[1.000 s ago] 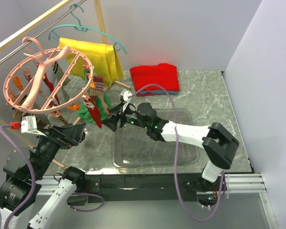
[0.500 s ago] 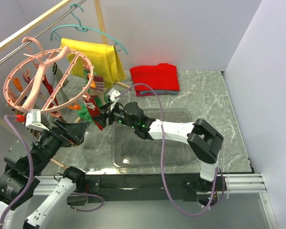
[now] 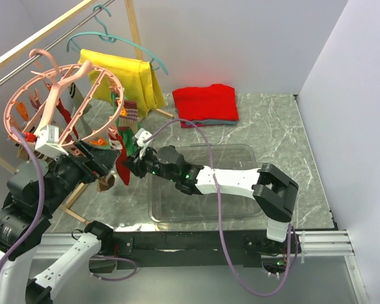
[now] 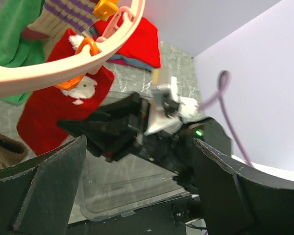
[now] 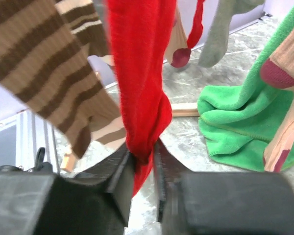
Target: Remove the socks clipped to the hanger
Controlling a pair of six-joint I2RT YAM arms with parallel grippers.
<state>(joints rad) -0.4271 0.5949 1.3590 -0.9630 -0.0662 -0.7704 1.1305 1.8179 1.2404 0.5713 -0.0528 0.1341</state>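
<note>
The pink ring hanger [image 3: 16, 101] hangs from the rail at the left, with several socks clipped under it. A red sock [image 4: 59, 112] with a white figure hangs from an orange clip [image 4: 90, 46] on the hanger's rim [image 4: 49, 73]. My right gripper [image 5: 143, 161] is shut on the lower end of that red sock [image 5: 142, 73], and it shows in the top view just right of the sock [image 3: 128, 166]. A brown striped sock [image 5: 44, 73] hangs beside it. My left gripper [image 4: 137, 161] stands open and empty just below the rim, near the clips [image 3: 92, 161].
A green cloth [image 5: 240, 117] hangs among the socks. A clear plastic tub [image 3: 240, 152] sits on the marble table under my right arm. A folded red garment [image 3: 206, 102] lies at the back. A yellow shirt [image 3: 130, 76] hangs on a teal coat hanger [image 3: 114, 41].
My right gripper has moved left to the red sock and closed on it. My left arm has risen toward the hanger's near rim.
</note>
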